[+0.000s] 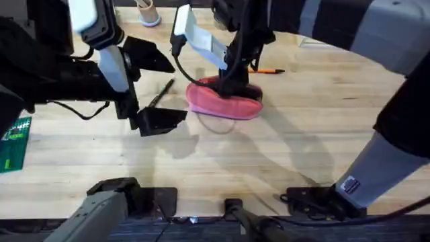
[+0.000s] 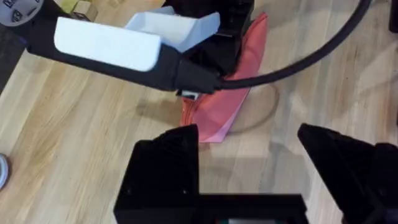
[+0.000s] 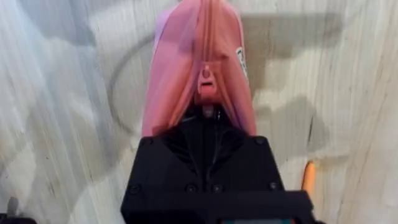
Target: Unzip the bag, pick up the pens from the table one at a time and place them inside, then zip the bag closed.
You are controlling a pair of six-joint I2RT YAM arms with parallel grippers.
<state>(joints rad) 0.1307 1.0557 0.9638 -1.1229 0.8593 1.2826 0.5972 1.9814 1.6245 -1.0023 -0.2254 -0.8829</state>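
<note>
The pink bag (image 1: 222,104) lies mid-table, its zipper running along the top. My right gripper (image 1: 235,89) reaches in from the back and stands over the bag's middle. In the right wrist view it (image 3: 205,115) is shut on the pink zipper pull (image 3: 205,84). The orange pen (image 1: 267,70) lies just behind the bag, and its tip (image 3: 308,177) shows beside my right gripper. The black pen (image 1: 161,93) lies left of the bag. My left gripper (image 1: 153,87) hovers open over it, fingers (image 2: 165,168) wide apart, facing the bag (image 2: 227,99).
A green packet (image 1: 13,142) lies at the table's left edge and a cup (image 1: 148,13) stands at the back. Small wooden cubes (image 2: 81,7) sit beyond the bag. Bare planks (image 1: 269,154) stretch in front of the bag.
</note>
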